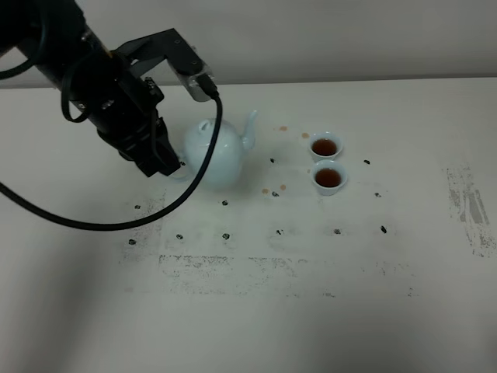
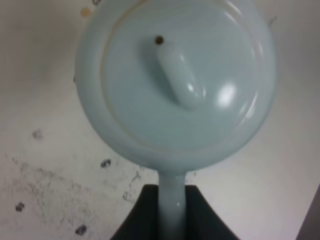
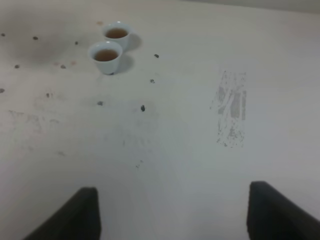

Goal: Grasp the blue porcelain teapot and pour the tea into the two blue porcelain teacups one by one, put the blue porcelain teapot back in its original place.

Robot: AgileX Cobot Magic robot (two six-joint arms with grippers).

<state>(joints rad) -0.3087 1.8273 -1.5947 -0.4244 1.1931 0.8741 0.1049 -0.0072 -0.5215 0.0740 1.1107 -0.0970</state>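
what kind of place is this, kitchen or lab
Probably a robot test bench, not a kitchen: a bare white table with scuffs and black position marks, holding only a teapot and two filled teacups.

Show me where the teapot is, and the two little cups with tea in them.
Blue porcelain teapot (image 1: 216,155), high outside view, on its round body.
Farther teacup (image 1: 324,145), high outside view, on the tea inside.
Nearer teacup (image 1: 328,178), high outside view, on the tea inside.
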